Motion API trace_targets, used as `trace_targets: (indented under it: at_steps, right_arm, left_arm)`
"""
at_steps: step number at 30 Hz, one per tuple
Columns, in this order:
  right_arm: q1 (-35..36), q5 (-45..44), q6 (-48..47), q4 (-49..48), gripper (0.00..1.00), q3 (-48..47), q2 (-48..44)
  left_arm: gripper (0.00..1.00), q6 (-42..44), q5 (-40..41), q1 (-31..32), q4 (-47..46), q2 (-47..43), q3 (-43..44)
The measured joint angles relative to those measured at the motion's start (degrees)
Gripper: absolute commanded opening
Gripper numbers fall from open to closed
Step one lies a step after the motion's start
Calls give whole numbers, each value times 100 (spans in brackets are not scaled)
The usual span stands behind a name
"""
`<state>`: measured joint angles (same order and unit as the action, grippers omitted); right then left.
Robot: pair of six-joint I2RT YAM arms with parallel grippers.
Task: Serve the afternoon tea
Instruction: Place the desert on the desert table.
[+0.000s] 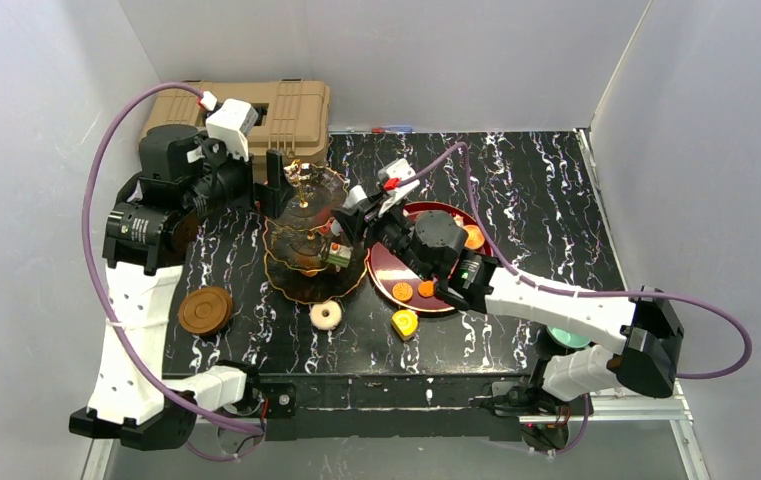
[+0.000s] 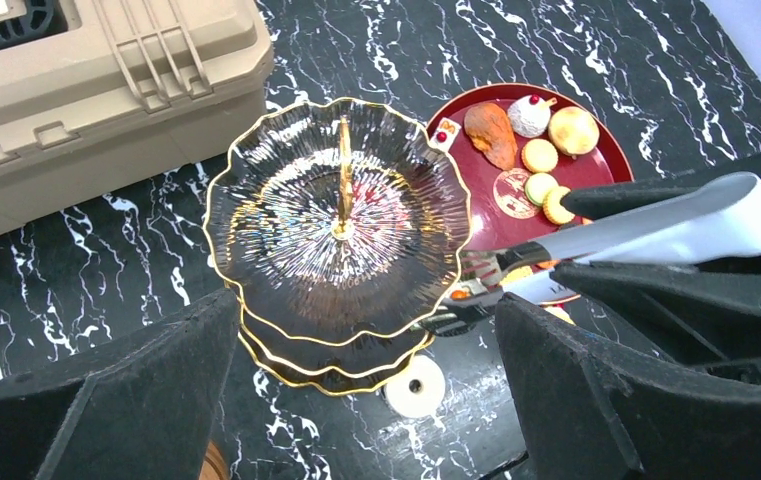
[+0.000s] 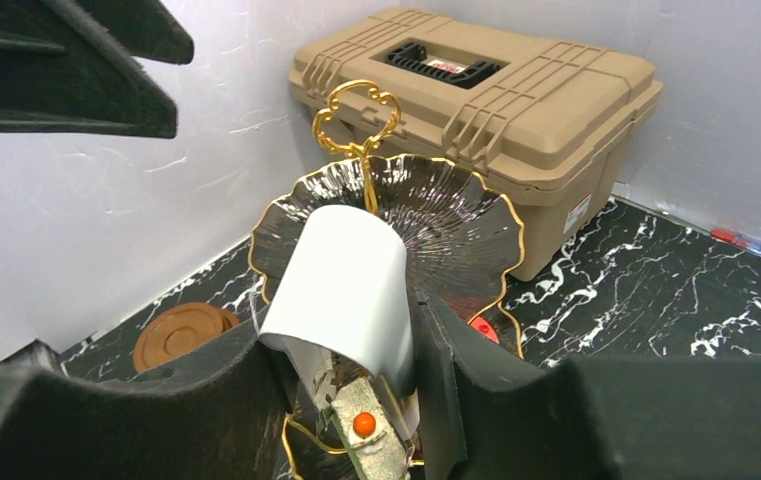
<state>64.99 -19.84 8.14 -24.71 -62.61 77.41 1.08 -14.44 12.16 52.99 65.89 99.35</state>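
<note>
The dark three-tier stand with gold rims stands left of centre. My right gripper is shut on white tongs. The tongs pinch a green cake slice topped with an orange ball, seen at the stand's right rim. I cannot tell whether the slice touches a tier. My left gripper hangs open above the back of the stand, holding nothing. Several sweets lie on the red tray. A white donut and a yellow sweet lie on the table.
The big tan case stands at the back left, right behind the stand. Brown saucers are stacked near the left arm. A teal cup shows partly under the right arm. White walls close in both sides.
</note>
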Motion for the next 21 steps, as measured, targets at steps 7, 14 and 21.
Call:
trace_targets:
  at_steps: [7,14,21]
  right_arm:
    - [46,-175,-107,-765,47,356,61]
    - [153,-188,-103,-1029,47,439,98]
    - [179,-188,-55,-1331,46,531,98]
  left_arm:
    - [98,503,-809,-7,-28,-592,-728]
    - [96,1707,-2114,-7,-90,-1958,-2317]
    - [91,2830,-2533,-7,-942,-2610,-3381]
